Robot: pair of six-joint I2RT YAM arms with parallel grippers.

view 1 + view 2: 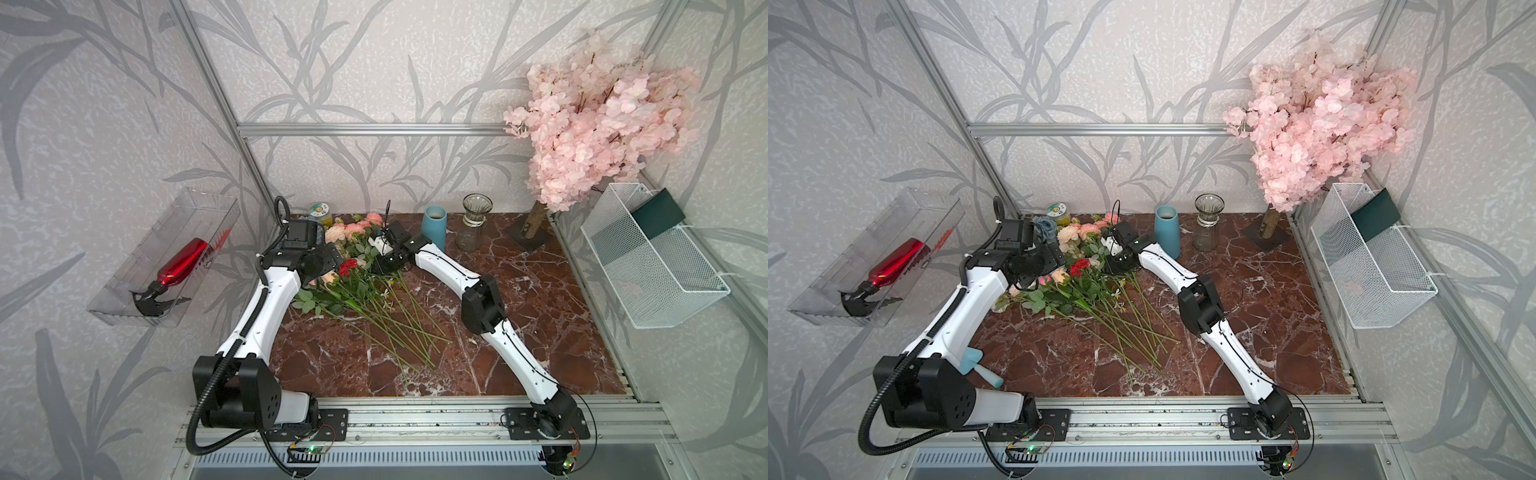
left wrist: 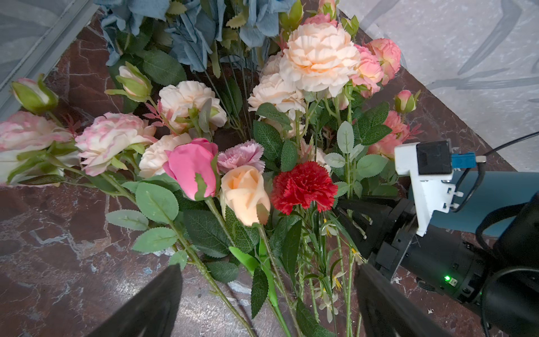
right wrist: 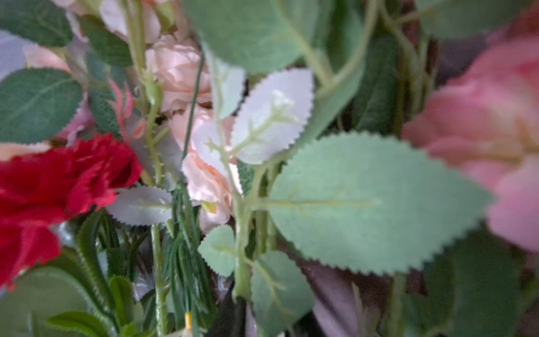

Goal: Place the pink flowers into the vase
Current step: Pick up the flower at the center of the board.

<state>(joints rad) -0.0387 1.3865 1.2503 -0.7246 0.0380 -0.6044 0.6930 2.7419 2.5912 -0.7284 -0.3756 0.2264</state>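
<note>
both hands are at the pink flowers (image 2: 319,58) lying on the table (image 1: 540,332): left hand (image 2: 268,267) wide open and empty above them, likely to steady; right hand (image 2: 347,218) among the stems, grip unclear. glass vase (image 1: 473,226) stands apart.

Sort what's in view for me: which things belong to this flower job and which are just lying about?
Job: ruffled pink-to-peach artificial rose sprays; clear ribbed glass vase or blue cylindrical vase, cannot tell which.
Lying about: red fabric carnation; dusty-blue fabric flowers; pale-pink blossom tree; red metal spray bottle; white wire basket.
</note>
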